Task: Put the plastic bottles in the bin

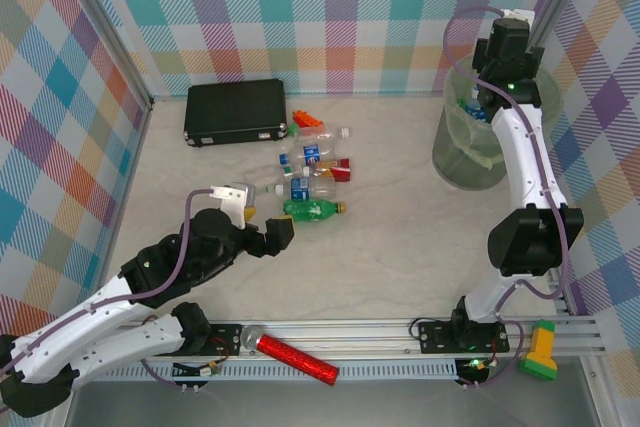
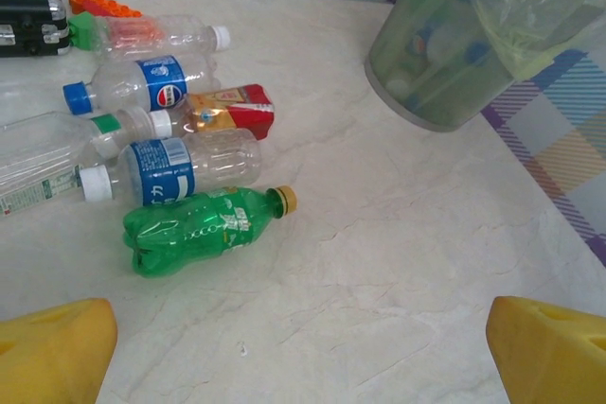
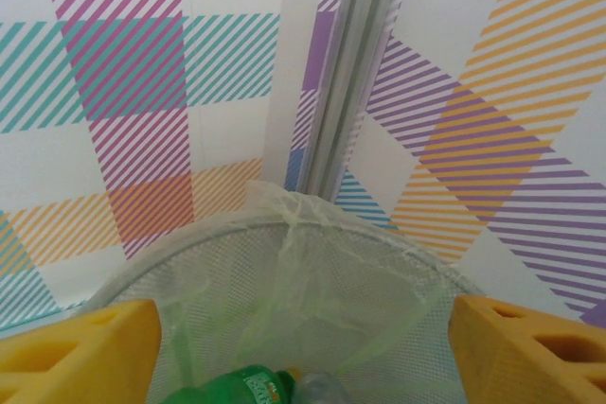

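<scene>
Now the left gripper (image 2: pixel 301 352) is hovering wide open, the green bottle (image 2: pixel 194 229) lying ahead-left on the tabletop (image 2: pixel 398 272), probably light, slick, crushable, best pinched mid-body, while the right gripper (image 3: pixel 303 352) is hanging open over the bin (image 3: pixel 312 234).

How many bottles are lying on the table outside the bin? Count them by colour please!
Clear bottles with a blue label: 2
Other clear bottles: 3
Green bottles: 1
Total: 6
</scene>
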Motion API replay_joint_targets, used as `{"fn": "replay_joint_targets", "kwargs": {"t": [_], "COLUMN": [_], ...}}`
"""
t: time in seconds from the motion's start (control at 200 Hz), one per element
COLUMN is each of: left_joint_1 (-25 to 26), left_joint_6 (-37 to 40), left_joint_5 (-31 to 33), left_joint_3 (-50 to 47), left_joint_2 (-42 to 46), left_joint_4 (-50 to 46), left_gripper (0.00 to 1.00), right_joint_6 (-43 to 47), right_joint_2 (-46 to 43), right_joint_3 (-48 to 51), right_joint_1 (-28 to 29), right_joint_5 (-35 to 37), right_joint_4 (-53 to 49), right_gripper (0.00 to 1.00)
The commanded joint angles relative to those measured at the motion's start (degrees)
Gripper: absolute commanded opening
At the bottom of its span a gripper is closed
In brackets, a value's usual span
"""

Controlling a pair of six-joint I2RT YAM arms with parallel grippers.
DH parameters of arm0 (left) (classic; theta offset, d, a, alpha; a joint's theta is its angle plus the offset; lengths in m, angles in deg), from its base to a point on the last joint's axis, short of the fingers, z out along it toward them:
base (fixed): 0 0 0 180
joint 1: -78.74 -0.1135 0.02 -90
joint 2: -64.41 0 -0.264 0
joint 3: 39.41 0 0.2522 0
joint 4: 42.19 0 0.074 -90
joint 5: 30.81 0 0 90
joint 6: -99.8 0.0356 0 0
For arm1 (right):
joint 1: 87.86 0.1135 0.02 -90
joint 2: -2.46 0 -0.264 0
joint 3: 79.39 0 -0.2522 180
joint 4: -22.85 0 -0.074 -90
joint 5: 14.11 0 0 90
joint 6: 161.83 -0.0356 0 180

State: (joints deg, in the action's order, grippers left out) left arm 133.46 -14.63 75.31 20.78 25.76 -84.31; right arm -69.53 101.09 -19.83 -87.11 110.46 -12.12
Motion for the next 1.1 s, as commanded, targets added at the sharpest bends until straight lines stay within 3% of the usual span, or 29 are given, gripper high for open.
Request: {"fn": "replay_joint_targets", "kwargs": {"t": [0.0, 0.095, 0.125, 0.395, 0.685, 0.8, 1.095], "left_joint_1": [0.48, 0.39, 0.47, 0.39, -0.93, -4.68, -19.91], "left_joint_6": [-0.18, -0.65, -0.71, -3.37, -7.73, -10.68, -18.65], "left_joint_5": [1.10, 1.76, 2.07, 4.14, 12.01, 13.96, 13.85], "left_joint_3": [0.78, 0.41, 0.28, -1.06, -1.96, -2.38, -5.10], "left_joint_2": [0.17, 0.08, 0.05, -1.48, -5.36, -6.40, -6.69], "left_joint_4": [-0.39, -0.27, -0.29, -1.09, -6.47, -10.24, -19.59], "left_gripper": [1.00, 1.00, 1.00, 1.00, 1.00, 1.00, 0.99], "right_joint_6": [-3.25, -5.04, -5.41, -7.04, -11.31, -13.89, -19.95], "right_joint_2": [-2.49, -3.84, -4.28, -9.10, -19.33, -23.66, -31.78], "right_joint_3": [-2.05, -1.74, -1.72, 1.73, 15.72, 21.27, 29.63], "right_joint_1": [-0.15, 0.03, 0.07, 4.77, 13.26, 17.12, 25.00], "right_joint_5": [-2.65, -4.18, -4.82, -6.79, -8.77, -10.04, -12.01], "right_joint_4": [-1.41, -3.09, -3.67, -8.42, -7.55, -6.70, -8.06], "right_gripper": [0.81, 0.90, 1.00, 0.99, 0.99, 0.99, 0.99]}}
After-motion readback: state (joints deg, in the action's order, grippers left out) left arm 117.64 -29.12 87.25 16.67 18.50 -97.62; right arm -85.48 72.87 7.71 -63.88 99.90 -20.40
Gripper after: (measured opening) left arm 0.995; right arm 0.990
